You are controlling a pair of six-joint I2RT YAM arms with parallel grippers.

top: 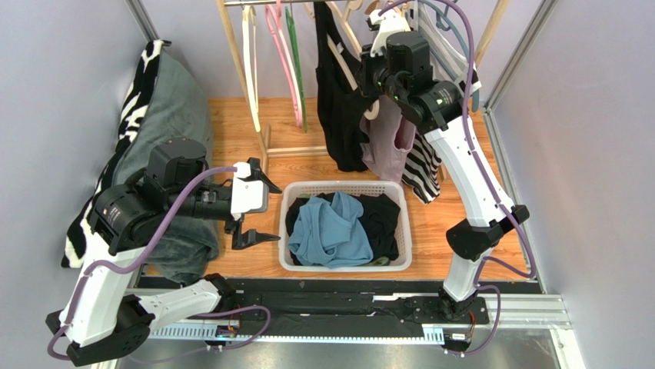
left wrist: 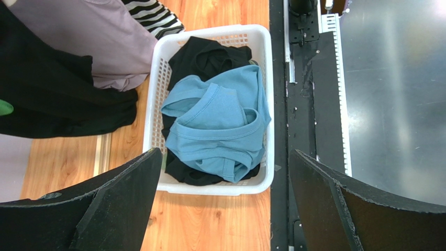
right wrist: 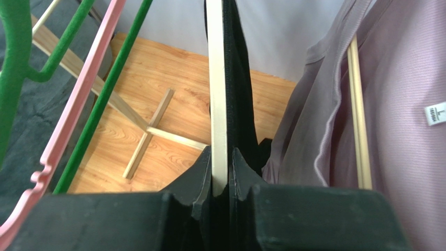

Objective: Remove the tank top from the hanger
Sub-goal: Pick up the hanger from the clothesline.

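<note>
A black tank top (top: 338, 100) hangs on a pale wooden hanger (top: 344, 48) on the rack at the back. My right gripper (top: 370, 77) is up at the rack, shut on that hanger's bar (right wrist: 216, 94), with the black fabric (right wrist: 240, 104) pressed against the bar's right side between the jaws (right wrist: 222, 157). My left gripper (top: 270, 213) is open and empty, well above the floor at the left of the white basket (top: 346, 186). In the left wrist view its fingers (left wrist: 120, 198) frame the basket's near rim (left wrist: 264, 104).
A mauve top (top: 388, 142) and a striped garment (top: 424, 171) hang right of the black one. Empty green (top: 294, 61) and pink (top: 277, 54) hangers hang to its left. The basket holds a blue garment (top: 330, 231) over black clothes. A grey cushion (top: 165, 100) lies at far left.
</note>
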